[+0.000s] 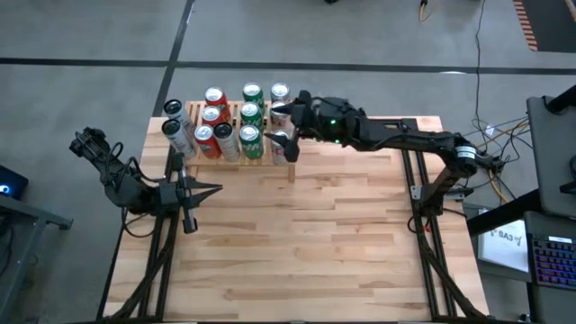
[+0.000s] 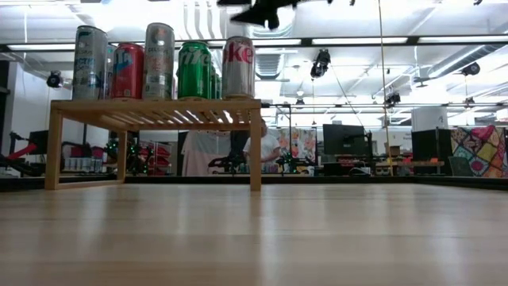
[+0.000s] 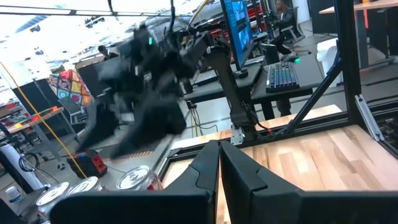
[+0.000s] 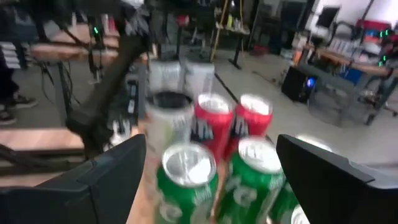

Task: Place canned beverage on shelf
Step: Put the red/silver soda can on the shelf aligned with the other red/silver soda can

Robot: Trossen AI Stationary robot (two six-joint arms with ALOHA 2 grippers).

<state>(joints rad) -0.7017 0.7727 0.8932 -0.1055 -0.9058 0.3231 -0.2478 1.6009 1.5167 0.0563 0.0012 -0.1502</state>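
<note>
The light-wood slatted shelf stands at the table's far left and shows in the low view. Several cans stand upright on it: red, green and silver. My right gripper is open above the shelf's right end, clear of the can tops, and also shows in the low view. In the right wrist view its fingers stand wide apart over the cans. My left gripper is shut and empty over the table's left side.
Bare wooden tabletop lies in front of and to the right of the shelf. Dark arm frames stand at both table sides. Desks, screens and a person show in the room beyond the table.
</note>
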